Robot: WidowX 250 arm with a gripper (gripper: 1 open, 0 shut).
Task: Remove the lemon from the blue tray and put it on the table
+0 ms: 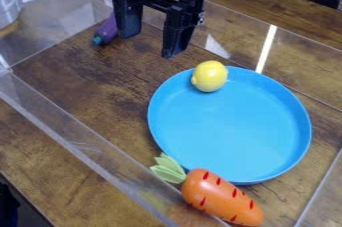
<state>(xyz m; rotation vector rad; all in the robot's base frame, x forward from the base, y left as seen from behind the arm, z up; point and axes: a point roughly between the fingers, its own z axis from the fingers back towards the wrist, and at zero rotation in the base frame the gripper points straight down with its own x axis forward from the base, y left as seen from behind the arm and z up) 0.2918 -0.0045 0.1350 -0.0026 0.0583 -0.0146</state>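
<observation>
From the camera's side, I see the tray (238, 136) on the table (80, 91), right of centre; the lemon (210, 76) lies in it, by the far rim, slightly left; the carrot (223, 197) lies just before the tray, leaves leftward; the eggplant (106, 33) lies far behind, to the left.

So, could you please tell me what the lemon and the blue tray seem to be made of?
The lemon looks like smooth plastic, slightly glossy, judging by its pale highlight, though painted foam is possible. The blue tray seems to be rigid plastic, given its uniform color and thin molded rim.
</observation>
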